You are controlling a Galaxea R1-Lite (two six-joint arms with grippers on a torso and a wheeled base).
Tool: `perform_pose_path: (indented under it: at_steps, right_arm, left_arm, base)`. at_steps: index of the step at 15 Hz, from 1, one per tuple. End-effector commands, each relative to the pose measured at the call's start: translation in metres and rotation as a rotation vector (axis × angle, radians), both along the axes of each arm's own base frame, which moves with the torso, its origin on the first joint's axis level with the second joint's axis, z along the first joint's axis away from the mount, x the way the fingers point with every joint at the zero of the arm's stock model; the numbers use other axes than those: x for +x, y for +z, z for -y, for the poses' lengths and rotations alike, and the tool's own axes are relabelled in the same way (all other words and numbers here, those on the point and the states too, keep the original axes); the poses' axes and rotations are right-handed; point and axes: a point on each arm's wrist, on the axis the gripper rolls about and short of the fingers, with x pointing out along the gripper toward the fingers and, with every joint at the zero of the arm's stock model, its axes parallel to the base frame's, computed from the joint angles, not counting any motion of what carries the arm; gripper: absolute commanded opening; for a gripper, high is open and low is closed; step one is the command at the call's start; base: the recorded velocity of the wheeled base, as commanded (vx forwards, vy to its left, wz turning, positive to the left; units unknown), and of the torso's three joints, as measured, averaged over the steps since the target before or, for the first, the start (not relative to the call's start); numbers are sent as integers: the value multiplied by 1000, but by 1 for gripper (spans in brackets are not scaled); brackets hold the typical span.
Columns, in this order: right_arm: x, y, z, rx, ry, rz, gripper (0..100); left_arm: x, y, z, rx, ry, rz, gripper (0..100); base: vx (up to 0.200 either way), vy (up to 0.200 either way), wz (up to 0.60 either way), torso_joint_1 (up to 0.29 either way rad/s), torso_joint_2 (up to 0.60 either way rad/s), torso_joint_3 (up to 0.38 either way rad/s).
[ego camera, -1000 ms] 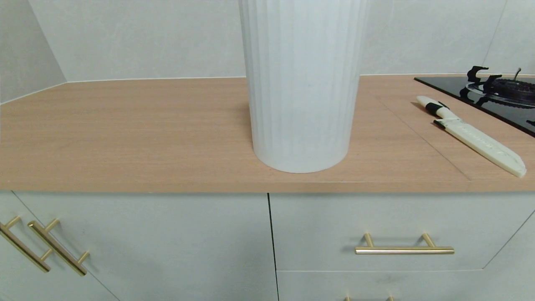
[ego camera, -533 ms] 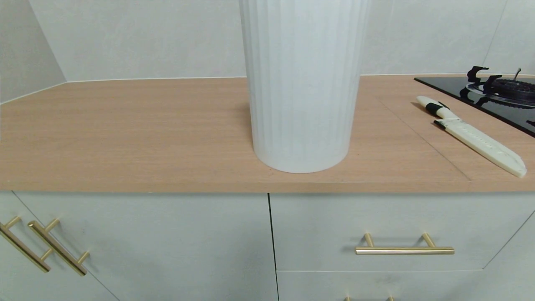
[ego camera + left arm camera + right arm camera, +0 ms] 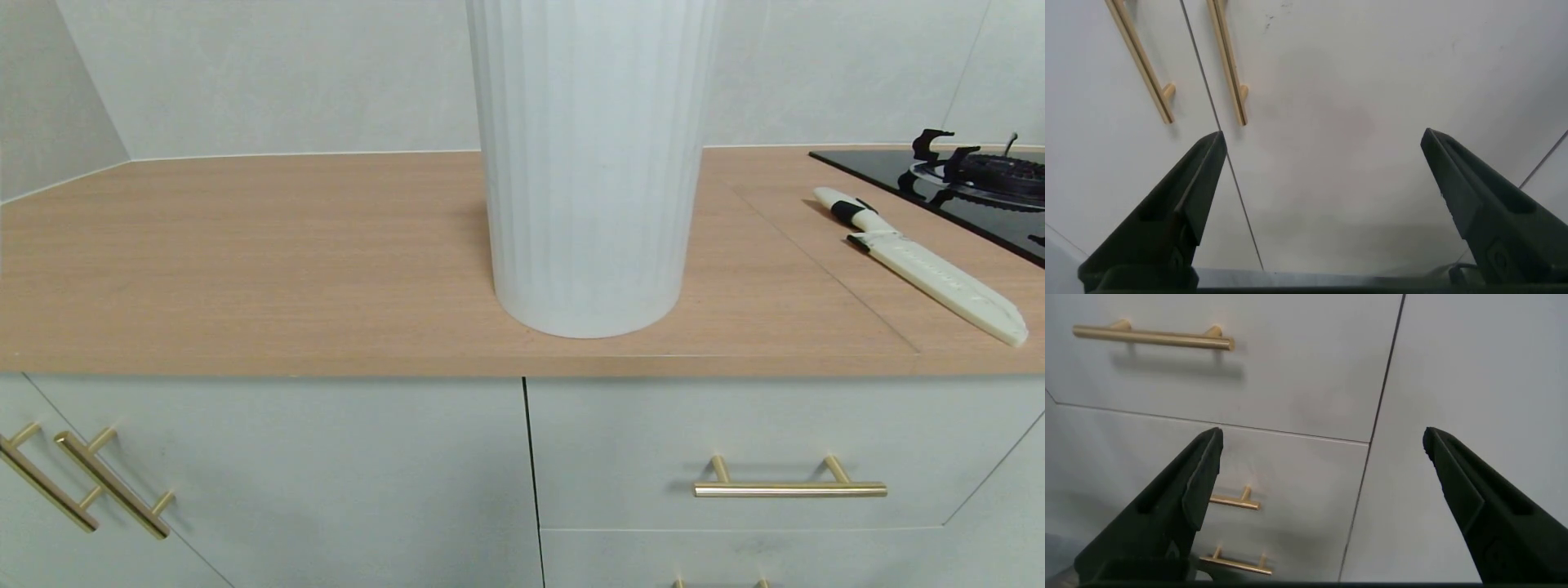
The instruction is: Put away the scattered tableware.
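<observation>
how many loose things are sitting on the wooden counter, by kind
tall white ribbed container: 1
cream knife with a black-banded handle: 1
total: 2

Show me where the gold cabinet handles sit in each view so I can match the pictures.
Head view: a long drawer handle lower right and a slanted pair lower left, both under the counter.
Left wrist view: a handle pair flanking a seam.
Right wrist view: one long handle on the top drawer, shorter ones lower down.
Shared landmark: a dark vertical seam between white fronts; possibly different seams.
</observation>
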Motion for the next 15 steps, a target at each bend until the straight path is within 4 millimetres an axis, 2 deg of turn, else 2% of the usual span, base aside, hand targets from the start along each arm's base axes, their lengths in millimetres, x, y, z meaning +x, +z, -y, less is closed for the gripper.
perform_pose_path:
  at_steps: [1,8,12,15]
  right_arm:
    - [0,0,0,0,-1,5,100]
    - [0,0,0,2,-3,5,100]
    - [0,0,0,2,-3,5,100]
    - [0,0,0,3,-3,5,100]
  left_arm:
    - [0,0,0,0,1,0,100]
    - [0,0,0,0,1,0,100]
    - [0,0,0,0,1,0,100]
    - [0,0,0,0,1,0,100]
  base:
    - [0,0,0,0,0,0]
    - [0,0,0,3,-16,-10]
    - [0,0,0,83,-268,-273]
    - [0,0,0,137,-544,-304]
